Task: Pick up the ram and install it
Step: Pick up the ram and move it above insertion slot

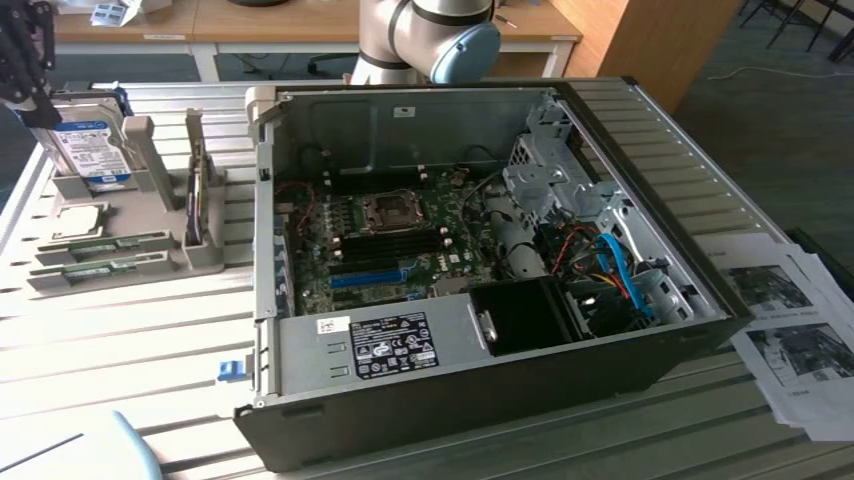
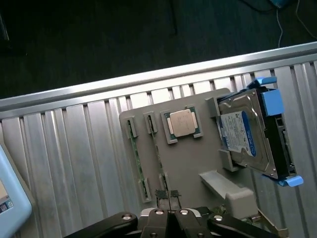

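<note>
At the exterior view's left the gripper (image 2: 171, 214) hangs, fingers pressed together, above the grey holder (image 1: 200, 255), in whose low slot the ram (image 1: 104, 244), a long narrow green stick, sits on edge, with the open computer case (image 1: 454, 400) to the right.

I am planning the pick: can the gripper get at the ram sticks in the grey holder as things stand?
Probably yes: the ram sticks stand on edge in the grey holder with nothing over them, and the gripper hangs above the holder, though shut.
</note>
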